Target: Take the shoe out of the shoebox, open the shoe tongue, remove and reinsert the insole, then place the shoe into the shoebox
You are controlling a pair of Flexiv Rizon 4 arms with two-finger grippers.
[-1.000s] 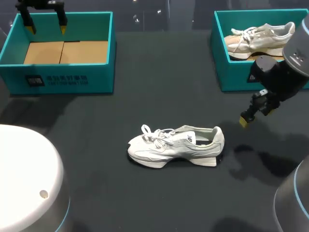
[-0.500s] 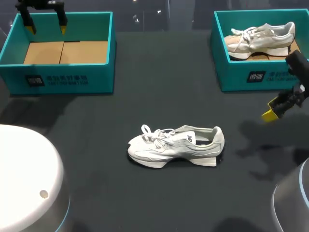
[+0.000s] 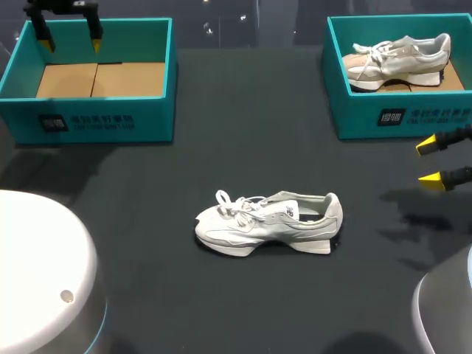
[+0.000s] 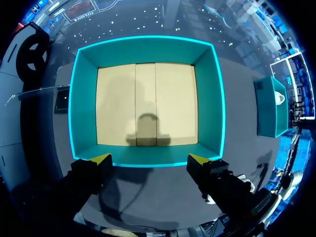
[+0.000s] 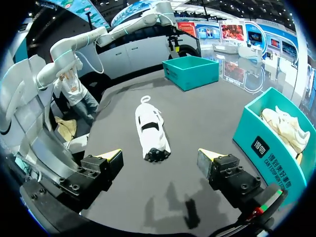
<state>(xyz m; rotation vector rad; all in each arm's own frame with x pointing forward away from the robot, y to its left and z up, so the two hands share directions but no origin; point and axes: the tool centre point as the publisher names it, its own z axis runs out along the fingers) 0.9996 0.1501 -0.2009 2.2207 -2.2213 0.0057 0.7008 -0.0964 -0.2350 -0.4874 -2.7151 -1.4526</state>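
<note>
Head view: right tool [image 3: 429, 162] has pulled back from beside the heel of the shoe [image 3: 269, 221] to the 3 o'clock edge of the worktop [image 3: 243, 133]. Its fingers are now spread wide with nothing between them. The shoe has not shifted. It stands on its sole just toward 6 o'clock from centre, toe and laces to 9 o'clock, heel to 3 o'clock.

Left tool [image 3: 71, 44] is unmoved at 10 o'clock, hanging over the empty shoebox [image 3: 88, 122]. The left wrist view shows it wide open and holding nothing, poised above the box's near wall.

A second shoebox [image 3: 398, 118] at 2 o'clock holds a second shoe [image 3: 398, 60].

Reading: the shoe is out of its box and neither tool touches it. The retreat looks like a reset between steps, with the return to the box not yet done.

Hard to make out:
- Shoe opening is a dark gap, so whether the insole is seated cannot be told.
- How far the tongue is lifted is unclear in both the head and right wrist views.
- Most of the right arm is cut off at the edge, leaving mainly the yellow tips.
- Left tool's upper part is clipped at 12 o'clock.
</note>
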